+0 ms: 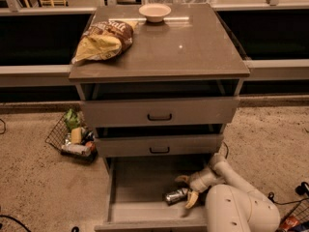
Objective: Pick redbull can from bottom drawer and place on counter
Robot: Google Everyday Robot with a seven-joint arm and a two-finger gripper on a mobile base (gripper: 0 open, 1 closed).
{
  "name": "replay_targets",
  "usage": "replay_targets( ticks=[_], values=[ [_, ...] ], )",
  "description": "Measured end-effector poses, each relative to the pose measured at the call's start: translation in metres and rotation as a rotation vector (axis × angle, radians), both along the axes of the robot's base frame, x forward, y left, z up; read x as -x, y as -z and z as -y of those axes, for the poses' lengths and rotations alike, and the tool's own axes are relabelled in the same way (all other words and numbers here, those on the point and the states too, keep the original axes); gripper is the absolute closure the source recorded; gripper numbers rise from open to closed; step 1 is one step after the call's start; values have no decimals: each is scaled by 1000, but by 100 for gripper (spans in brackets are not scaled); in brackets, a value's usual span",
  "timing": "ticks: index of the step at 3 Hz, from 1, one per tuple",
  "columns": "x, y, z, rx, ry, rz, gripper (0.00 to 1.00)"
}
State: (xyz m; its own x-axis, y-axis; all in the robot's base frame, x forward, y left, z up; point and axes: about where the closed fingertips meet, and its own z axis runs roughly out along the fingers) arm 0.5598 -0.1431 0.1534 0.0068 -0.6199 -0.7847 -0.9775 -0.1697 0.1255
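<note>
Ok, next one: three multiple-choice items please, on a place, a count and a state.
1. Where is the slim silver metal can? A on the flat grey-brown counter; B in the deep grey bottom drawer; C in the floor basket.
2. Things on the counter? A two; B one; C four.
3. The can is: A upright; B lifted; C on its side.
1 B: it rests on the drawer floor, the robot's two-finger gripper down at its end, jaws apart.
2 A: a yellow-brown crisp bag and a small pale bowl.
3 C: its length lies along the drawer floor.
</note>
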Motion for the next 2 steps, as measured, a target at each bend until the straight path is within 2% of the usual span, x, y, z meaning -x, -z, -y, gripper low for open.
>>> replay_targets(
  ticks=[2],
  values=[
    [5,28,-13,27,-8,-21,62]
  ],
)
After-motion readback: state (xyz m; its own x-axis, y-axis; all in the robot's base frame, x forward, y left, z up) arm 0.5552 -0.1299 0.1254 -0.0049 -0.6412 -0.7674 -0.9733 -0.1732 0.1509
